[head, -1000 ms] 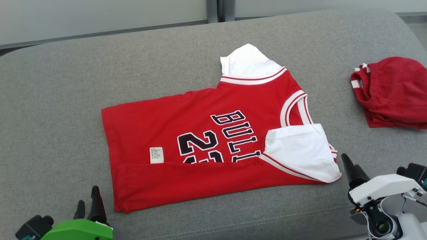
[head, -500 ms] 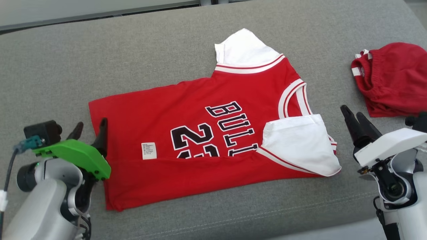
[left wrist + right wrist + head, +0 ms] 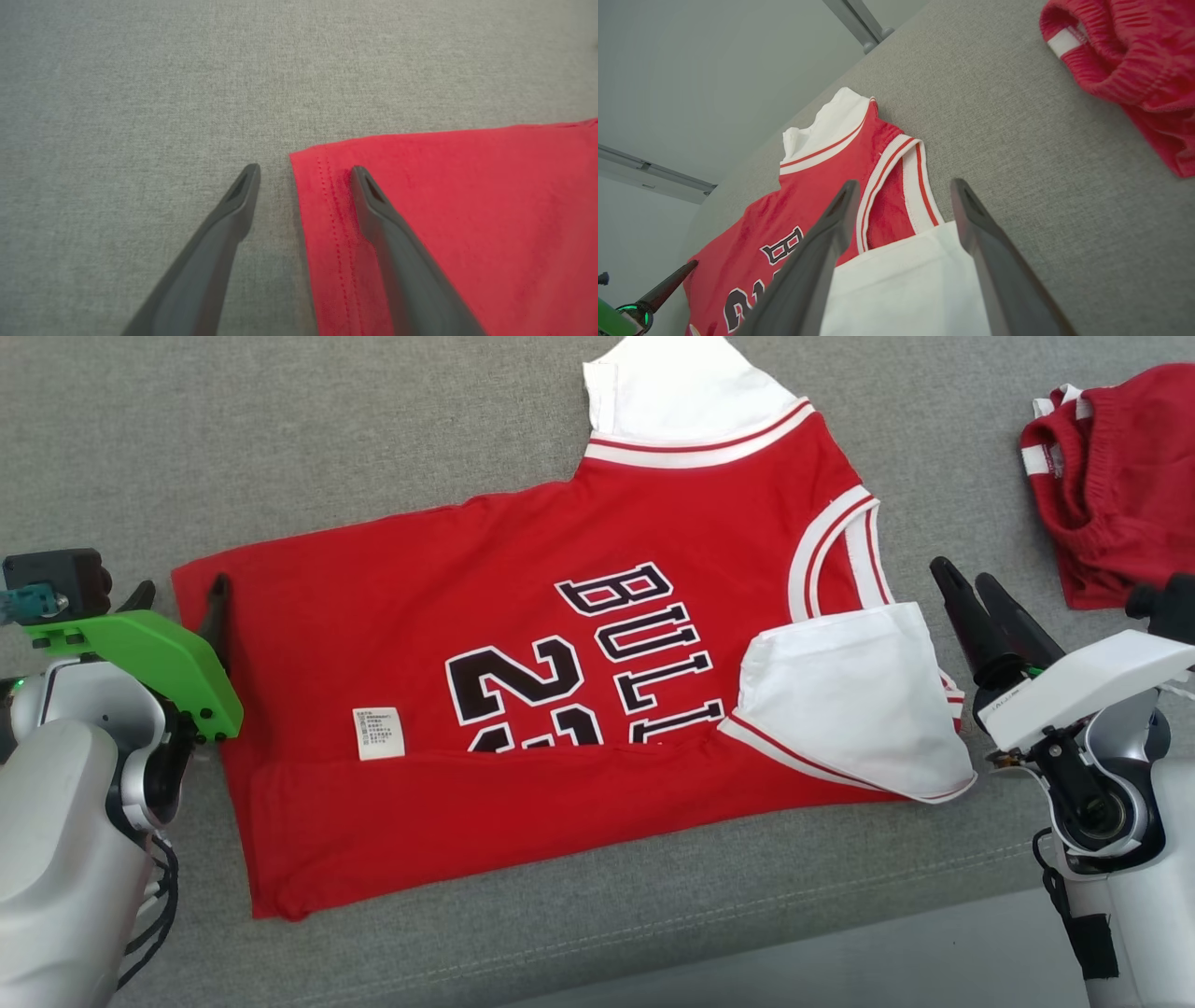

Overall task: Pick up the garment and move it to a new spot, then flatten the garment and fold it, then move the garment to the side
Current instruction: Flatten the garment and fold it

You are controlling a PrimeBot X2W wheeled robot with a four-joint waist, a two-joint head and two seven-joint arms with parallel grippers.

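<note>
Jersey (image 3: 560, 644) judged light and limp; grip the hem corner (image 3: 301, 163), frame left, straddled by the spread left hand (image 3: 304, 169); right hand (image 3: 904, 183) likewise spread, beside the sleeve (image 3: 840, 700).

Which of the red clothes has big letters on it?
The flat jersey in the middle: it has black letters and a number across it. The bunched shorts on the right have none showing.
</note>
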